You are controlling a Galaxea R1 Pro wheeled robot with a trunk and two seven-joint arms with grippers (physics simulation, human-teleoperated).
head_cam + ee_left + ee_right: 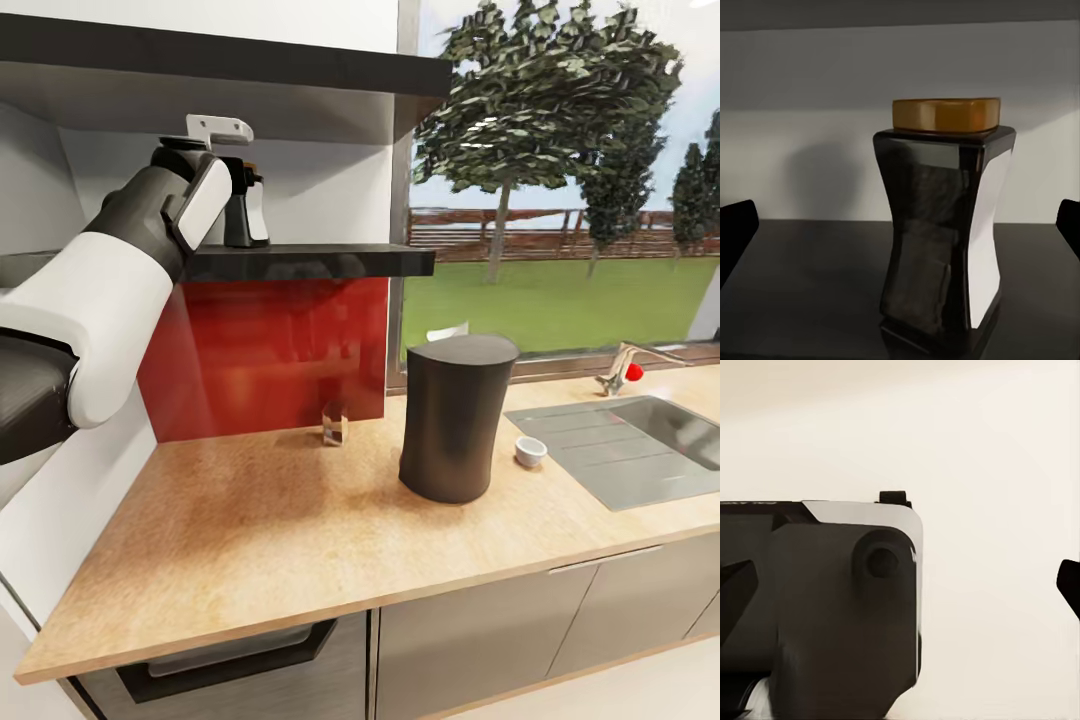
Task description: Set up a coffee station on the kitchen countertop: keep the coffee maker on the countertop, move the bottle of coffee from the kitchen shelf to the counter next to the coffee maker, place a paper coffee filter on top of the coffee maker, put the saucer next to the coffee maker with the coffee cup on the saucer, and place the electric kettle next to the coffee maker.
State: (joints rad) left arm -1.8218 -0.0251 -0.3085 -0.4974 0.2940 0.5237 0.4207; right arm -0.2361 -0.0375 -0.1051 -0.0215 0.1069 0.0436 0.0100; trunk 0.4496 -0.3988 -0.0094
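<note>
Left arm raised to the kitchen shelf (310,262), its wrist hiding part of the bottle of coffee (247,212).

The left gripper (900,225) is spread wide, fingertips cut off at the wrist view's edges, with the bottle (yellow cap, pale label) upright on the shelf between them and untouched. Below the shelf, the coffee maker (455,415) stands on the kitchen countertop (270,520); the coffee cup (530,452) sits just beside it, contents unreadable. The right gripper's (900,585) fingertips are spread, holding nothing.
</note>
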